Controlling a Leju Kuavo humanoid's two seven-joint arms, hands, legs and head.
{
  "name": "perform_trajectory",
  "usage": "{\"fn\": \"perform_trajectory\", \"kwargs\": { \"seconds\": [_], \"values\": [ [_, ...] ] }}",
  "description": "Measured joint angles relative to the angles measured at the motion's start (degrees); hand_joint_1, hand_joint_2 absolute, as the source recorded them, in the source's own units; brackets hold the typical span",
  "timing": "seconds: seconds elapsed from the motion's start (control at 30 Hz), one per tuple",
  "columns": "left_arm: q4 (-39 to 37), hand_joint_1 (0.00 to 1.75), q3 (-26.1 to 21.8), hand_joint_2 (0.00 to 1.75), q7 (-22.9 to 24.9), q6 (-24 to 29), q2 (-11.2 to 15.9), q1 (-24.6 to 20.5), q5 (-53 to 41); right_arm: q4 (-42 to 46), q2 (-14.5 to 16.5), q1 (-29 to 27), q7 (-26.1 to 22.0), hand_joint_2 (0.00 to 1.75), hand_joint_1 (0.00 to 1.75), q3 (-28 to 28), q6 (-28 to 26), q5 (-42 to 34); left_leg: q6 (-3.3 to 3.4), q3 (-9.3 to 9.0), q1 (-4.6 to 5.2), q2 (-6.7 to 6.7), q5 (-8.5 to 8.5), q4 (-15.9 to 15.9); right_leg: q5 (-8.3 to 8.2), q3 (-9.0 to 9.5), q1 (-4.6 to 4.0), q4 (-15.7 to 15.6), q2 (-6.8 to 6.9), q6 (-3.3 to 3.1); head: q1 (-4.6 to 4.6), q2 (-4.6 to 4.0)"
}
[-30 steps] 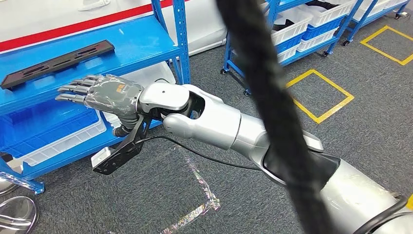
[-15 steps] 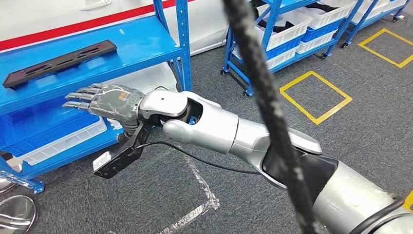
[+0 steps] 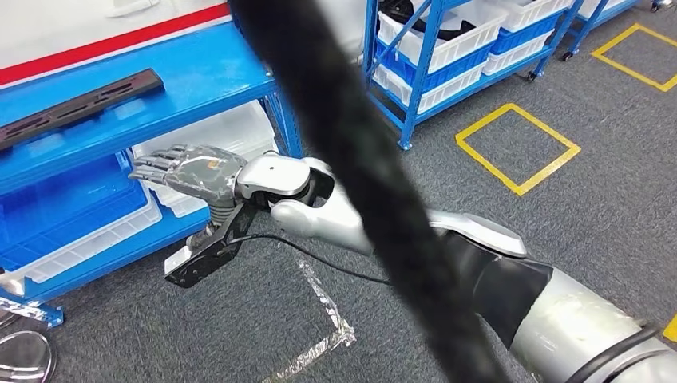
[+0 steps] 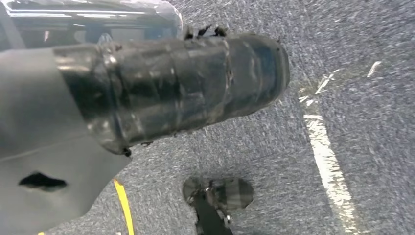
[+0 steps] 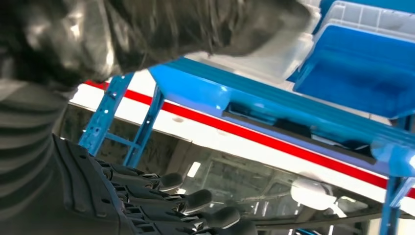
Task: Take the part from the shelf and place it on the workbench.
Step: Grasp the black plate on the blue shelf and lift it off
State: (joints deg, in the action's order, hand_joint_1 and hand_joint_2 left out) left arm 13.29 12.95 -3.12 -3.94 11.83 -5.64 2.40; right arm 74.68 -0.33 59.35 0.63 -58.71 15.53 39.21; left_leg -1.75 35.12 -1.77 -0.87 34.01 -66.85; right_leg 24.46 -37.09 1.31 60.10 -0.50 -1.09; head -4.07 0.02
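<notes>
One long dark part [image 3: 76, 108] lies on the blue shelf [image 3: 207, 72] in my head view, my empty right hand [image 3: 188, 169] flat just below its edge. Wrist view: fingers [image 5: 195, 198] straight, so I'd lift above the shelf before reaching.

Dark part [image 3: 76, 109] atop blue shelf [image 3: 215, 72]

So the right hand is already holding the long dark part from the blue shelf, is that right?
Not quite. In the head view the right hand is empty, fingers stretched out, below the shelf top. The long dark part lies on the blue shelf, untouched.
</notes>
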Motion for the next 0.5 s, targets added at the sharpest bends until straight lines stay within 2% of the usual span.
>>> {"fn": "perform_trajectory", "kwargs": {
  "seconds": [0.03, 0.07, 0.1, 0.17, 0.23, 0.33, 0.4, 0.43, 0.5],
  "values": [
    [0.0, 0.00, 0.1, 0.00, 0.0, 0.0, 0.0, 0.0, 0.0, -0.2, 0.0, -0.1, 0.0, 0.00, 0.00, 0.0, 0.0, 0.0, 0.08, 2.24, 0.06, 0.17, 0.94, -3.6, 0.11, 0.10, -0.17, 0.0, -0.10, -0.20, -0.01, 0.00],
    [-0.1, 0.00, 0.2, 0.00, 0.0, 0.1, 0.0, 0.1, -0.1, -0.4, 0.0, -0.2, 0.0, 0.00, 0.00, 0.0, 0.0, 0.0, 0.20, 4.05, 0.12, 0.27, 1.01, -6.1, 0.24, 0.25, -0.37, 0.0, -0.25, -0.40, -0.01, 0.00],
    [-0.1, 0.00, 0.3, 0.00, 0.0, 0.2, 0.0, 0.3, -0.1, -0.6, 0.0, -0.4, 0.0, 0.00, 0.00, 0.0, 0.0, 0.0, 0.38, 5.03, 0.17, 0.32, 0.04, -6.7, 0.39, 0.44, -0.56, 0.0, -0.44, -0.55, -0.01, 0.00],
    [-0.2, 0.00, 0.4, 0.00, 0.0, 0.5, 0.0, 0.4, -0.1, -0.8, 0.0, -0.4, 0.0, 0.00, 0.00, 0.0, 0.0, -0.1, 1.03, 4.19, 0.36, 0.42, -4.52, -2.2, 0.75, 1.02, -0.83, 0.1, -0.84, -0.68, -0.01, 0.00],
    [-0.3, 0.00, 0.4, 0.00, -0.1, 1.2, 0.1, 0.4, -0.2, -1.0, 0.1, -0.3, 0.0, 0.00, 0.00, 0.0, 0.0, -0.3, 1.84, 1.92, 0.76, 0.88, -8.15, 4.0, 1.04, 1.37, -1.01, 0.1, -1.20, -0.52, 0.00, 0.00],
    [-0.4, 0.00, 0.6, 0.00, -0.4, 2.1, 0.3, 0.2, -0.3, -1.2, 0.3, -0.1, -0.1, 0.00, 0.00, 0.0, 0.0, -0.7, 2.30, 0.45, 1.26, 1.19, -8.28, 7.7, 0.96, 1.11, -0.94, -0.1, -1.52, 0.30, 0.06, 0.00],
    [-0.4, 0.00, 0.6, 0.00, -0.7, 2.6, 0.3, 0.1, -0.3, -1.3, 0.3, 0.0, -0.1, 0.00, 0.00, 0.0, 0.0, -0.9, 2.53, -0.28, 0.95, 1.05, -8.22, 8.7, 1.33, 1.01, -0.93, 0.1, -1.22, 1.01, 0.01, 0.00],
    [-0.4, 0.00, 0.6, 0.00, -0.8, 2.7, 0.3, 0.2, -0.3, -1.3, 0.3, 0.1, -0.1, 0.00, 0.00, 0.0, 0.0, -0.9, 2.77, -0.70, 0.78, 0.98, -8.29, 9.1, 2.03, 0.51, -0.98, 1.4, -0.91, 1.30, -0.02, 0.00],
    [-0.4, 0.00, 0.6, 0.00, -1.0, 2.8, 0.3, 0.1, -0.3, -1.3, 0.3, 0.3, -0.1, 0.00, 0.00, 0.0, 0.0, -0.9, 3.29, -1.25, 0.77, 0.90, -8.21, 9.4, 4.49, -2.42, -0.93, 7.3, -0.34, 1.66, -0.09, 0.00]
  ]
}}
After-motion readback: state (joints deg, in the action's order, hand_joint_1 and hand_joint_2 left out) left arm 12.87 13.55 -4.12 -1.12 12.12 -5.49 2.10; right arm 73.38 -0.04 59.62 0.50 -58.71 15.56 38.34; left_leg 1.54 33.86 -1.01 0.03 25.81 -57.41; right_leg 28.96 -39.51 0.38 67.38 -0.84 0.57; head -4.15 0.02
